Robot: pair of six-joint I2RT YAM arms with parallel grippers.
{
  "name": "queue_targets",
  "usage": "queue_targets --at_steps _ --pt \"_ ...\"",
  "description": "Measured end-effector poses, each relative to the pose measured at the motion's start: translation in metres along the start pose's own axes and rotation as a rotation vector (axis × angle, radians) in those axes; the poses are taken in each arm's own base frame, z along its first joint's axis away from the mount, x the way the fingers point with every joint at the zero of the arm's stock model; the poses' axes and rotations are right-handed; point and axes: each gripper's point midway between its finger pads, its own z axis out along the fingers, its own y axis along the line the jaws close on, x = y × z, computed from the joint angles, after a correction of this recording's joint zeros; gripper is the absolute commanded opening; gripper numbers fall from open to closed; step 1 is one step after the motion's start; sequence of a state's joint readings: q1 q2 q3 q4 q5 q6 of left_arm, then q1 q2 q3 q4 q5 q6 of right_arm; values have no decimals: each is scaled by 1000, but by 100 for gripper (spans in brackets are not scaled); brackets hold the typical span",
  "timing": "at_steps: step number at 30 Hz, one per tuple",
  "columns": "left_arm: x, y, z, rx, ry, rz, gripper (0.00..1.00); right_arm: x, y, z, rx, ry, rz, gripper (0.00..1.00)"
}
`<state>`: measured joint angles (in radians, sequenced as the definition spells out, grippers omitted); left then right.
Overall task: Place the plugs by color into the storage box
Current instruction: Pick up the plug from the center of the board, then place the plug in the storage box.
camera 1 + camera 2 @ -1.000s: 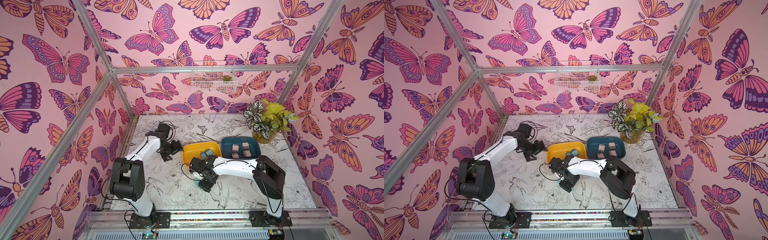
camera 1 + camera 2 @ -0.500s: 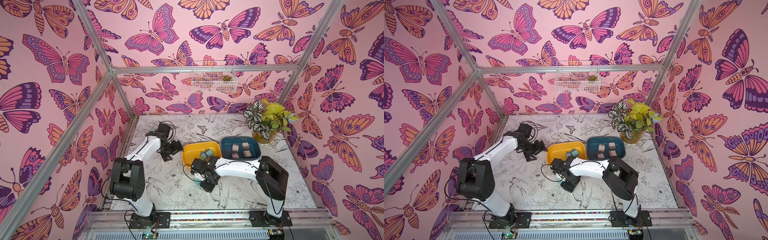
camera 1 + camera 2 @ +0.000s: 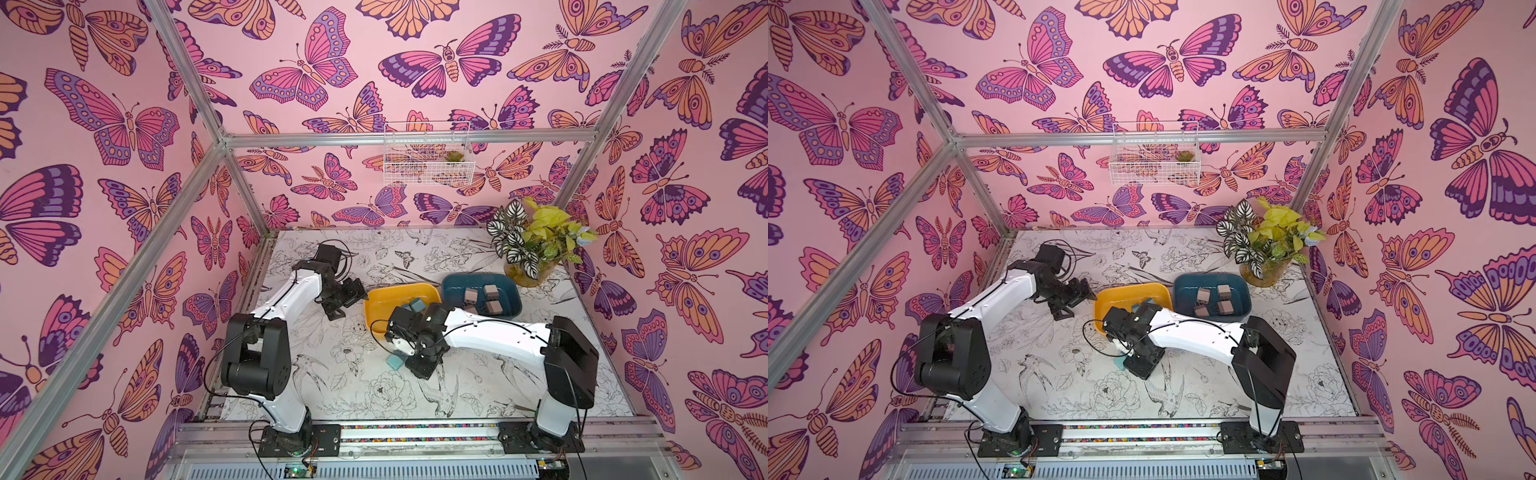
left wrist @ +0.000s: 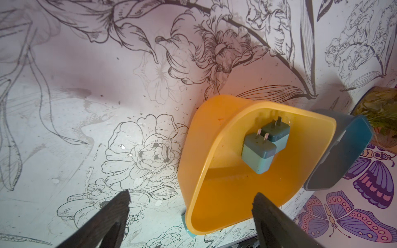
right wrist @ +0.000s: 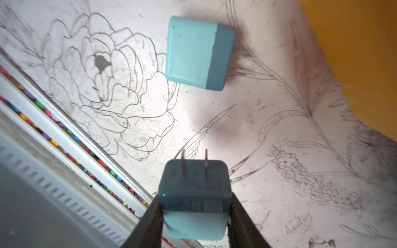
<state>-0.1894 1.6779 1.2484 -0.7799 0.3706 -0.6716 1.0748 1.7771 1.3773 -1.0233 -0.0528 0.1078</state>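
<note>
My right hand point(image 5: 194, 205) is clamped on a teal plug point(image 5: 194, 184), one finger pressed to each side. Its two prongs point away from my wrist. In both top views this hand sits low over the counter point(image 3: 332, 399), just in front of the yellow tray point(image 3: 376, 299). The held plug is clear of the surface.

A loose plug point(image 5: 199, 52), also teal, lies flat on the counter near the held one but apart from it. It is on the side toward my left arm, and its prongs are hidden from me.

My left hand point(image 4: 192, 194) has its fingers spread wide with nothing between them. It hovers just left of the yellow tray and points at it.

Two tray plugs point(image 4: 258, 153), both teal, stand inside the yellow tray with their prongs up. They touch each other, close to the wall nearest the blue tray point(image 3: 1183, 286).

The blue tray sits just beside the yellow one, on its right. Four pink plugs point(image 3: 1203, 295) rest in it, apart from each other.

A plant point(image 3: 532, 241) stands behind the blue tray, at the counter's far right corner.
</note>
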Motion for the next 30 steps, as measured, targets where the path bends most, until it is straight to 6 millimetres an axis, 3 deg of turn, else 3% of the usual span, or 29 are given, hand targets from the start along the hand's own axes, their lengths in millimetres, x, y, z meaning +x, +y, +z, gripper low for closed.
queue_targets --at_steps 6,10,14,16,19,24,30 --pt "-5 -6 -4 13 -19 1 90 -20 -25 -46 8 -79 70 36" --pt "-12 -12 -8 29 -43 6 90 -47 -66 -80 18 -166 160 38" --pt "-15 -16 -10 39 -57 11 90 -78 -108 -93 30 -224 237 38" --pt "-16 -15 -10 39 -57 9 90 -93 -125 -87 31 -225 263 38" --pt "-18 -14 -11 39 -60 3 90 -106 -133 -62 15 -186 273 38" --pt "-22 -10 -14 41 -71 -11 90 -110 -124 -20 -29 -99 265 38" --pt "-24 -8 -17 44 -79 -16 90 -116 -109 -13 -44 -100 251 38"
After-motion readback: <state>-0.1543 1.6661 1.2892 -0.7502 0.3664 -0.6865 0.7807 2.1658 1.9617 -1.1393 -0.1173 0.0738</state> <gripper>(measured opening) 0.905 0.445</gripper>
